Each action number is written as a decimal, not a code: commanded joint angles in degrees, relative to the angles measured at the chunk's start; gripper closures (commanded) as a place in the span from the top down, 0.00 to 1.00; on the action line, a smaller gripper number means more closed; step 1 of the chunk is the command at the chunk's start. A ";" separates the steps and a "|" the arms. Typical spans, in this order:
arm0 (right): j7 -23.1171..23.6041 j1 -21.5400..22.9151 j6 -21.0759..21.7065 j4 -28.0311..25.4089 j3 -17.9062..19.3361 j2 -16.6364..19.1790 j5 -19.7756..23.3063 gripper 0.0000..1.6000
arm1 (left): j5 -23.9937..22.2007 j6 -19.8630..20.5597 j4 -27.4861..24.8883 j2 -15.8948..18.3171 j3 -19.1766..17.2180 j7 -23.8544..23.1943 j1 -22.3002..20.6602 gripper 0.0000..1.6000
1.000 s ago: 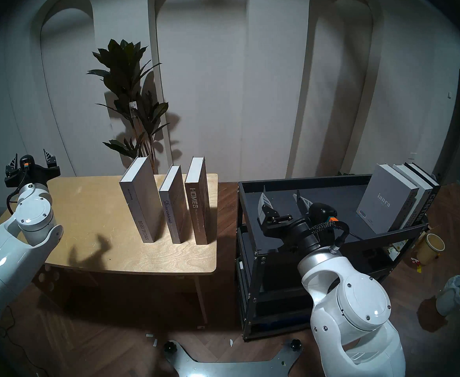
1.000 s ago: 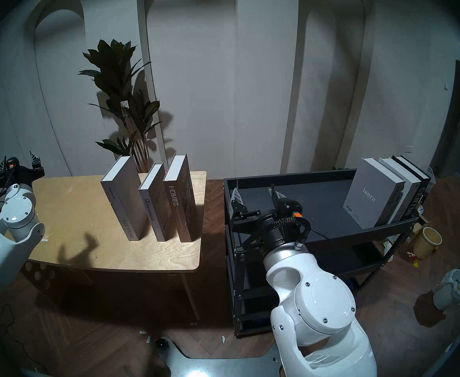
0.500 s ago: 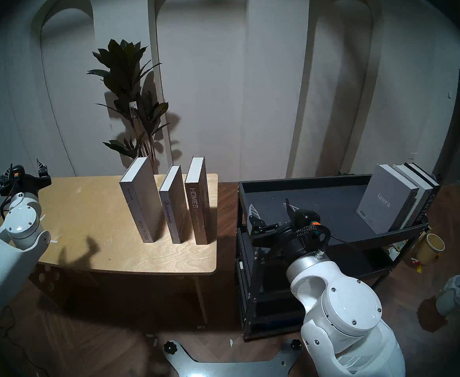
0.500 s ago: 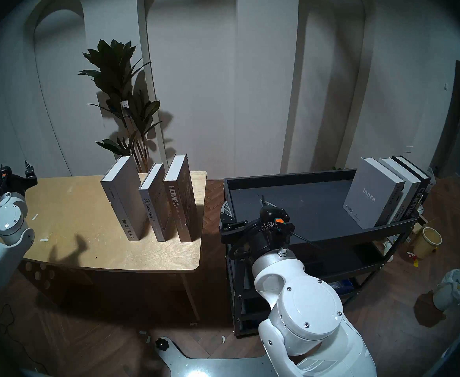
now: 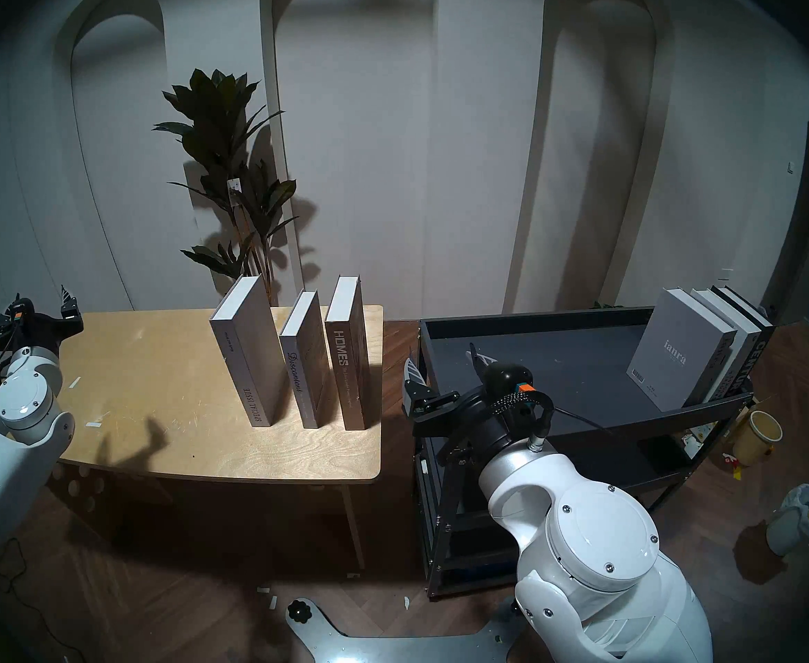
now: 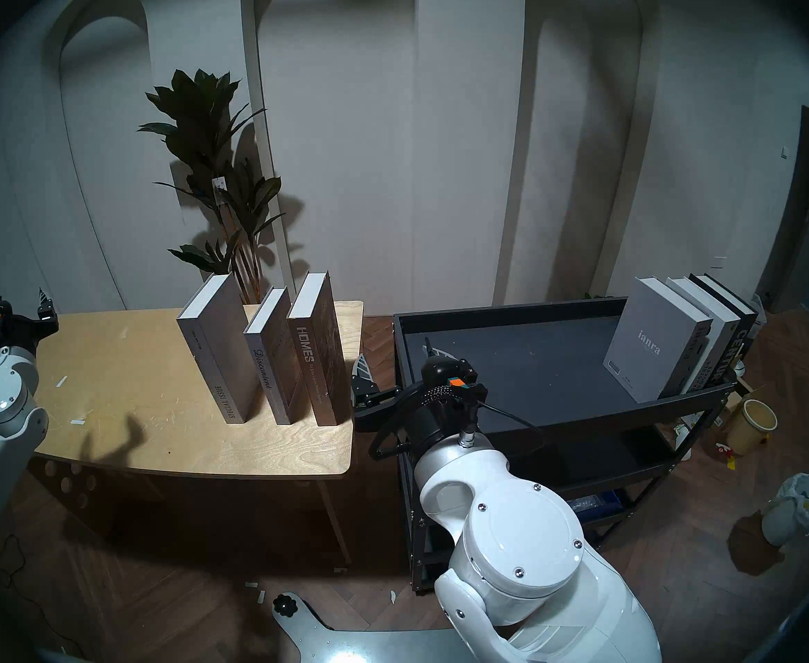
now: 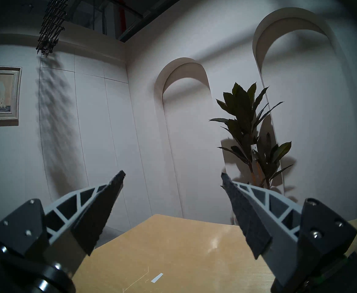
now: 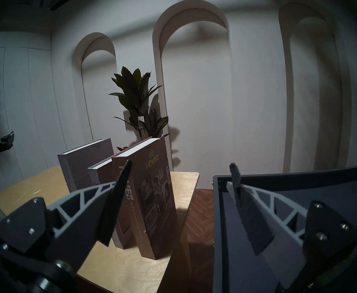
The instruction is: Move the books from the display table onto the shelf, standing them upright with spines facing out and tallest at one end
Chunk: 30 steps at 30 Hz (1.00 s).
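Hovering wide-jawed between table and rack, both grippers empty.
Right gripper [image 5: 443, 363] faces "HOMES" book [image 5: 348, 356]; left gripper [image 5: 39, 308] hangs at display table [image 5: 153, 360]'s far-left corner.

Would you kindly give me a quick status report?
Both grippers open, empty: left gripper, right gripper. Three books on table, three on shelf. Nothing blocking HOMES.

Home-style showrm, arched wall niches [image 5: 345, 121], potted plant [image 5: 230, 169], herringbone flr [image 5: 201, 600]
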 commanded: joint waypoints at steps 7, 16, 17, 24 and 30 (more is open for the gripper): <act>-2.55 5.17 -1.79 2.23 -3.26 1.37 4.51 1.00 | 0.23 -2.55 0.22 0.30 -3.75 -3.69 2.79 1.00; -3.42 9.95 -2.75 7.20 -6.93 0.63 7.04 1.00 | 0.32 -3.35 0.34 0.04 -5.03 -5.66 4.17 1.00; -3.47 10.45 -2.86 7.78 -7.37 0.47 7.22 1.00 | 0.32 -3.39 0.35 0.02 -5.10 -5.81 4.26 1.00; -4.07 14.00 -3.78 11.22 -10.41 -0.21 8.58 1.00 | 0.30 -3.71 0.38 -0.11 -5.64 -6.90 4.96 1.00; -4.76 16.56 -4.72 13.55 -12.90 -0.42 9.82 1.00 | 0.29 -3.90 0.40 -0.19 -5.98 -7.74 5.46 1.00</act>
